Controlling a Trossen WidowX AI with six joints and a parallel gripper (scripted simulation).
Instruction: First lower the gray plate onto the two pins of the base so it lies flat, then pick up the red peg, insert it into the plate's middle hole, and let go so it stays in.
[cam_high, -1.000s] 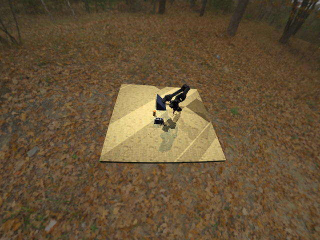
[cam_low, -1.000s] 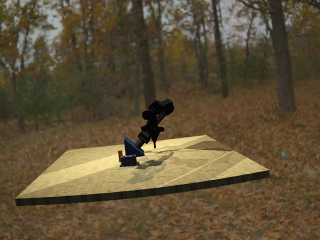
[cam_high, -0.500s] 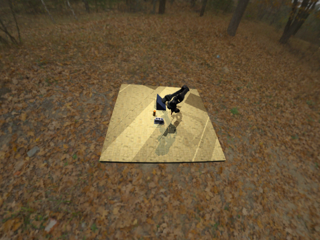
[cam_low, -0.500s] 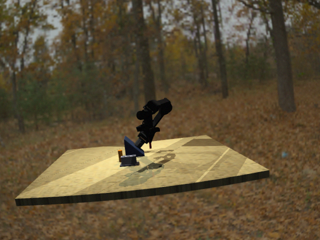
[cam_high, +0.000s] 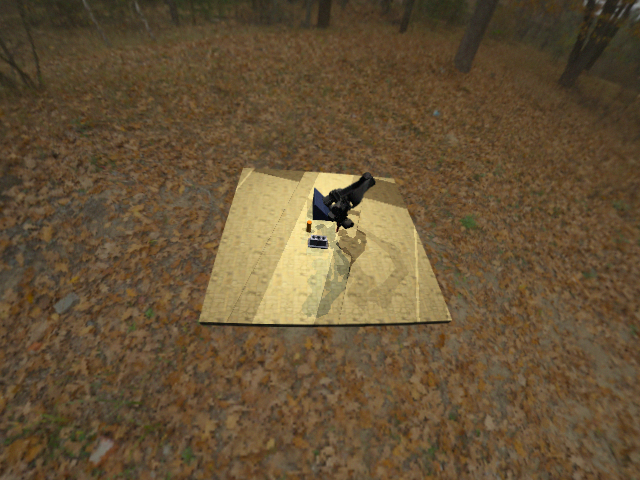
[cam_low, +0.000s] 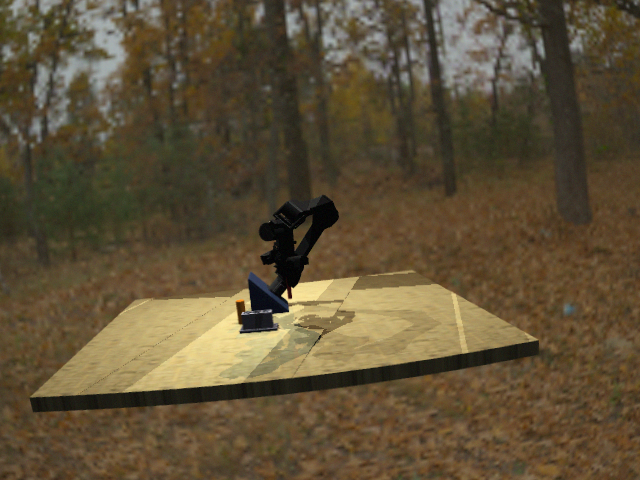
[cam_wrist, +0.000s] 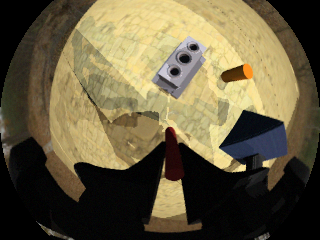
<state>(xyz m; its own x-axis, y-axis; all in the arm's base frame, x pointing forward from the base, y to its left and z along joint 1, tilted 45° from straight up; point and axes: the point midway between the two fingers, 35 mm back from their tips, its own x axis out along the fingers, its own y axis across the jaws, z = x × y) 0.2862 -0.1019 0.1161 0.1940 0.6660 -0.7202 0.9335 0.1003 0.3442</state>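
Observation:
The gray plate (cam_wrist: 165, 75) lies on the base (cam_high: 317, 246) (cam_low: 258, 329) (cam_wrist: 175, 94) and looks flat in the wrist view. Three round openings show in a row along its top; whether pins fill the outer two is too small to tell. My gripper (cam_high: 338, 223) (cam_low: 289, 285) (cam_wrist: 171, 146) is shut on the red peg (cam_low: 290, 293) (cam_wrist: 173, 165). The peg hangs down from the fingertips, above the table, off to the side of the plate and base. The peg's far end points up in the wrist view.
An orange cylinder (cam_high: 309, 226) (cam_low: 240, 311) (cam_wrist: 237, 73) stands upright beside the base. A dark blue wedge (cam_high: 319, 206) (cam_low: 263, 298) (cam_wrist: 257, 142) stands behind them, close to the arm. The wooden table (cam_high: 248, 248) (cam_low: 155, 356) ends at a straight front edge.

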